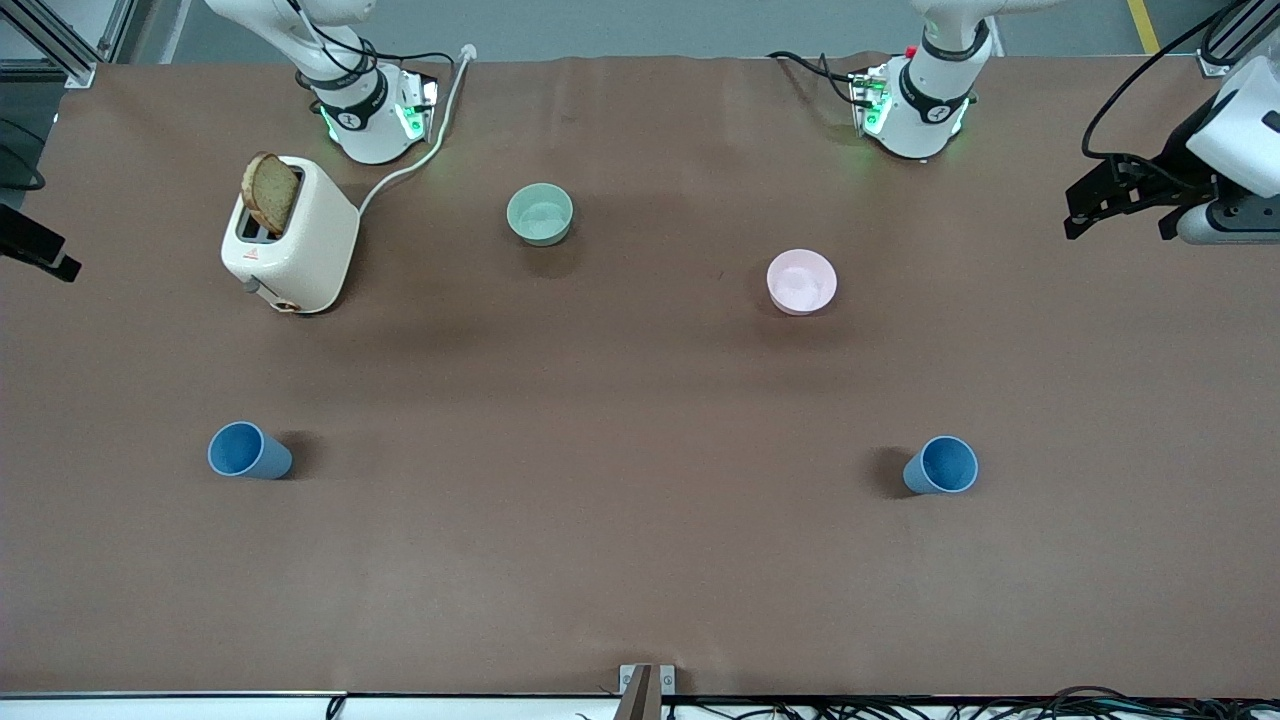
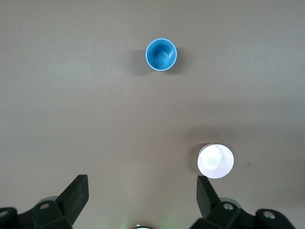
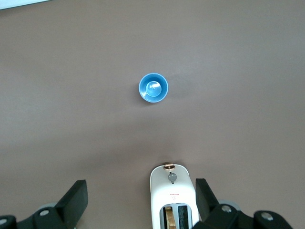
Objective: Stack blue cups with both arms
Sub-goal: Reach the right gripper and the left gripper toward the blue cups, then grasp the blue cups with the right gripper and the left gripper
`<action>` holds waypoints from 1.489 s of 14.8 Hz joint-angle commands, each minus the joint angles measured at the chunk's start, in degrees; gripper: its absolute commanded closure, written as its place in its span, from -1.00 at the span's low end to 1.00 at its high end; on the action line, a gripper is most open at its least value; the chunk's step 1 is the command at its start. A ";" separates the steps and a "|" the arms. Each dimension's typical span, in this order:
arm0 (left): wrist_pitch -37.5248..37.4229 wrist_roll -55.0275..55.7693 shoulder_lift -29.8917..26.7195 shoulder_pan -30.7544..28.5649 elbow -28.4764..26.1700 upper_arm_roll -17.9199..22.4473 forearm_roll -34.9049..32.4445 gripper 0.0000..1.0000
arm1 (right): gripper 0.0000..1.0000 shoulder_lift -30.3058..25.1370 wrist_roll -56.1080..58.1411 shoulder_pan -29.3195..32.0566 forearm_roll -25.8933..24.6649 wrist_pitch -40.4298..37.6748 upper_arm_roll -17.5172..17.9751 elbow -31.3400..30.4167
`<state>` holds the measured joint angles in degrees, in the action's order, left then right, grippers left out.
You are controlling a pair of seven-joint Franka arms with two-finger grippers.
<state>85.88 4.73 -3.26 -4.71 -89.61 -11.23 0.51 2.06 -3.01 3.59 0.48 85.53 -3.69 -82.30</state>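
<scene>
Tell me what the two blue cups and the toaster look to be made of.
Blue cups: likely plastic, matte; even colour, thin rims, only a faint sheen inside.
Toaster: cream shell, smooth and slightly glossy; could be plastic or painted metal. A brown bread slice stands in its slot.

Two matte blue tapered cups stand upright and empty on the brown worktop (image 1: pixel 640 560), well apart. One cup (image 1: pixel 248 451) sits toward the right arm's end, at the other cup's (image 1: pixel 941 466) nine o'clock.
</scene>
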 commanded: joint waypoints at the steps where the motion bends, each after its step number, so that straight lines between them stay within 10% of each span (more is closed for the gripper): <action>1: -0.54 -0.60 0.45 -0.12 1.10 -0.37 -1.12 -1.00 | -1.00 0.05 0.64 1.76 0.74 -0.36 0.26 -0.14; 9: 8.04 2.99 8.00 0.23 0.94 -0.63 -5.34 -1.00 | -1.00 4.16 1.34 1.68 0.83 1.65 0.35 -1.89; 22: 33.91 9.86 33.12 0.14 -1.99 0.42 -7.53 -0.94 | -1.00 24.47 15.06 5.11 0.75 36.88 0.17 -14.38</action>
<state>119.88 12.31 26.61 -5.11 -94.45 -10.82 -4.98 26.06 11.09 8.40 0.62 118.54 -3.88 -94.49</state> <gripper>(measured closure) 0.000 0.000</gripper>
